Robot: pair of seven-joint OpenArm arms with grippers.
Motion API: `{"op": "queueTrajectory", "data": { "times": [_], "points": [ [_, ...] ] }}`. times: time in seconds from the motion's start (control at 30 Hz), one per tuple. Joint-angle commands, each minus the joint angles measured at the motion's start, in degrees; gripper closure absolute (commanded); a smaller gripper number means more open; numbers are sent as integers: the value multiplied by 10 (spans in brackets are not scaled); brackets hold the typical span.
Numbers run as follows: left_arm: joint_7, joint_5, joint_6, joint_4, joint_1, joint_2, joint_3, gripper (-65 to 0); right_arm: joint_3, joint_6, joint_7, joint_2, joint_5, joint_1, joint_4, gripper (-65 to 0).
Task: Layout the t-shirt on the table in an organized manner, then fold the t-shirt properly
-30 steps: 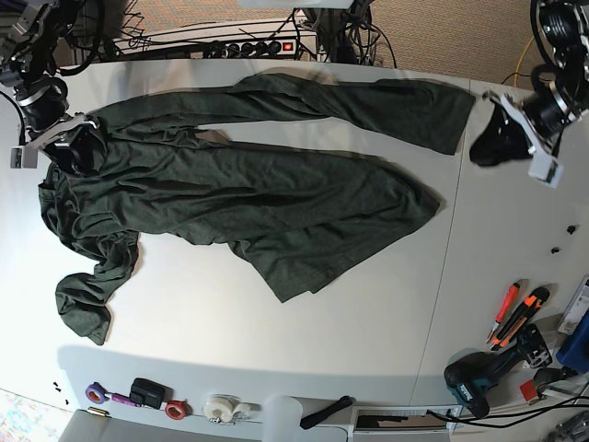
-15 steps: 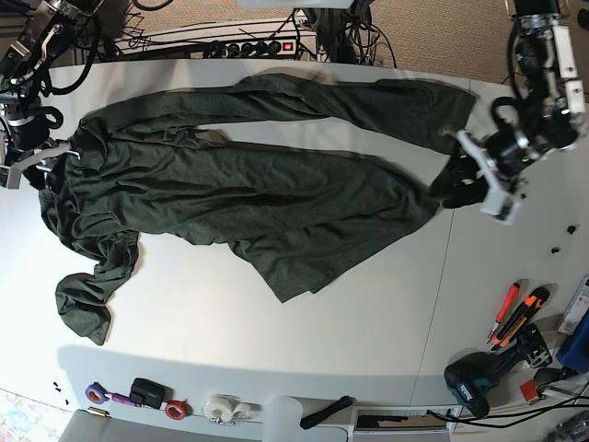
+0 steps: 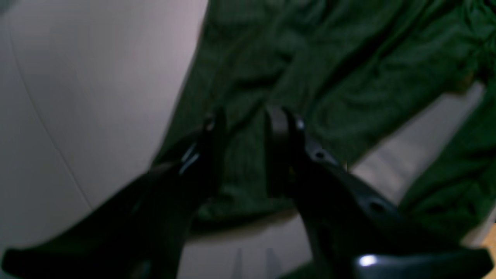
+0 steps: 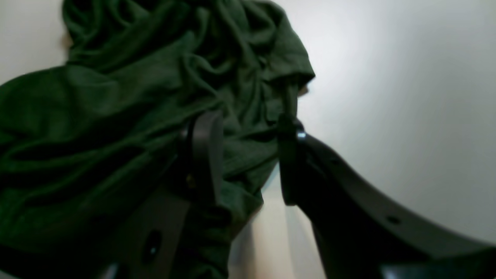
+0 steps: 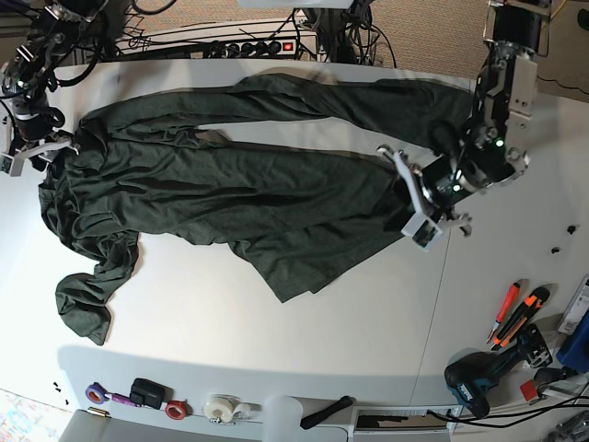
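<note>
The dark green t-shirt (image 5: 248,198) lies spread and wrinkled across the white table (image 5: 230,313), with one sleeve trailing to the front left. My left gripper (image 5: 402,189) hovers over the shirt's right edge. In the left wrist view it (image 3: 246,139) has its jaws apart, with the t-shirt (image 3: 329,69) behind them. My right gripper (image 5: 53,152) is at the shirt's bunched far-left end. In the right wrist view it (image 4: 248,155) is open, with folds of the t-shirt (image 4: 116,128) between and beside its fingers.
Tape rolls (image 5: 221,405) and small items line the front edge. Orange cutters (image 5: 515,313) and a drill (image 5: 479,379) lie at the front right. A power strip (image 5: 248,46) and cables sit behind the table. A seam (image 5: 440,285) runs down the tabletop.
My left gripper has swung in from off the shirt's right end to over its right edge. My right gripper has drawn back left off the shirt's shoulder, then returned a little.
</note>
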Motion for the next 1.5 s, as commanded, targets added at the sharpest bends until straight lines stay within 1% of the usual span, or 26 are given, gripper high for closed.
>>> {"op": "queueTrajectory", "data": {
  "times": [0.0,0.17,0.23,0.3,0.33,0.4,0.47,0.5,0.57,0.73,0.8,0.9,0.97,1.0,1.03,1.07,1.13,1.2,1.3,1.33,1.4,1.47],
  "points": [
    [-14,2,5,9,-13,3,0,-181,3,2,19,14,7,10,-1,-236],
    [-15,5,4,-9,-17,47,0,-181,-25,2,15,18,6,30,-46,-236],
    [-15,3,-13,-27,-17,65,0,-181,-46,2,16,18,6,35,-59,-236],
    [-15,4,-31,-44,-17,82,0,-181,-65,10,13,18,7,38,-63,-236],
    [-15,3,-38,-50,-17,89,0,-181,-73,27,12,18,7,40,-62,-235],
    [-15,3,-41,-58,-17,100,0,-181,-85,77,12,17,16,41,-54,-233],
    [-15,3,-41,-61,-18,105,0,-181,-89,111,9,14,35,41,-36,-186],
    [-15,3,-41,-61,-18,104,0,-181,-90,113,7,14,39,41,-23,-161],
    [-15,5,-40,-61,-19,103,0,-181,-89,112,-1,15,39,41,3,-141],
    [-15,5,-41,-61,-24,103,0,-181,-89,111,-36,15,39,40,56,-141],
    [-15,5,-41,-61,-24,103,0,-181,-89,101,-55,14,39,40,57,-141],
    [-15,5,-41,-61,-24,103,0,-181,-90,63,-87,13,26,38,57,-140],
    [-15,5,-41,-61,-24,103,0,-181,-89,27,-93,13,-4,37,57,-131],
    [-15,5,-41,-61,-24,103,0,-181,-89,11,-97,13,-22,37,57,-116],
    [-15,5,-41,-61,-24,103,0,-181,-89,0,-104,13,-38,37,57,-109],
    [-15,5,-41,-61,-24,103,0,-181,-89,-7,-115,14,-52,37,57,-108],
    [-15,5,-41,-61,-24,103,0,-181,-89,-8,-128,15,-78,37,57,-108],
    [-14,5,-41,-61,-24,103,0,-181,-89,-20,-121,18,-106,34,54,-108],
    [-12,5,-41,-61,-24,103,0,-181,-89,-63,-103,21,-148,31,34,-108],
    [-12,4,-41,-61,-24,103,0,-181,-89,-68,-99,25,-150,31,20,-108],
    [-9,3,-41,-61,-24,103,0,-181,-89,-69,-91,33,-150,31,-14,-108],
    [-8,3,-49,-61,-24,103,0,-181,-89,-69,-82,45,-150,31,-50,-108]
  ]
}}
